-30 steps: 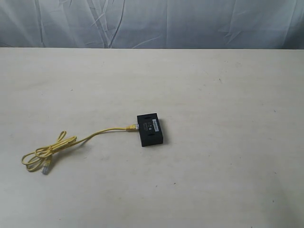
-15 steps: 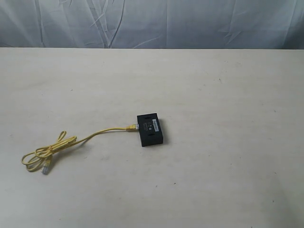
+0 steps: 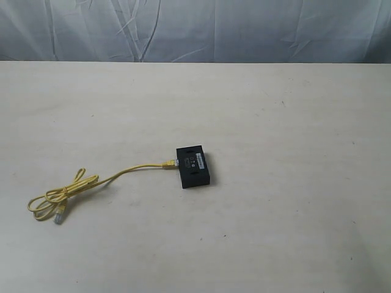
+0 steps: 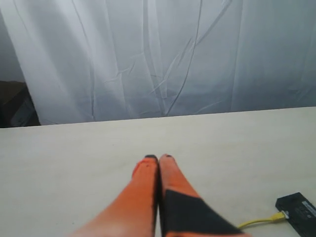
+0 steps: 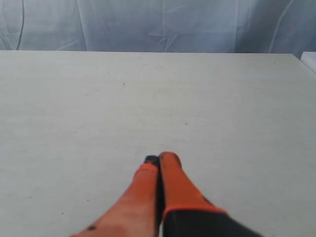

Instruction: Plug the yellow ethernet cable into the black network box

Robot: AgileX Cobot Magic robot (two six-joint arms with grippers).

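Observation:
The black network box (image 3: 193, 166) lies flat near the middle of the pale table (image 3: 293, 122). The yellow ethernet cable (image 3: 131, 169) runs from a coil (image 3: 58, 196) at the left to the box, its plug (image 3: 171, 163) at the box's left side; a loose clear plug (image 3: 58, 217) lies by the coil. The left wrist view catches the box (image 4: 300, 211) and the cable's end (image 4: 264, 220) at its lower right corner. My left gripper (image 4: 158, 158) is shut and holds nothing. My right gripper (image 5: 160, 159) is shut, empty, over bare table. Neither arm shows in the exterior view.
A wrinkled pale curtain (image 3: 195, 27) hangs behind the table's far edge. A dark gap (image 4: 15, 106) shows beside the curtain in the left wrist view. The table's right edge (image 5: 306, 61) appears in the right wrist view.

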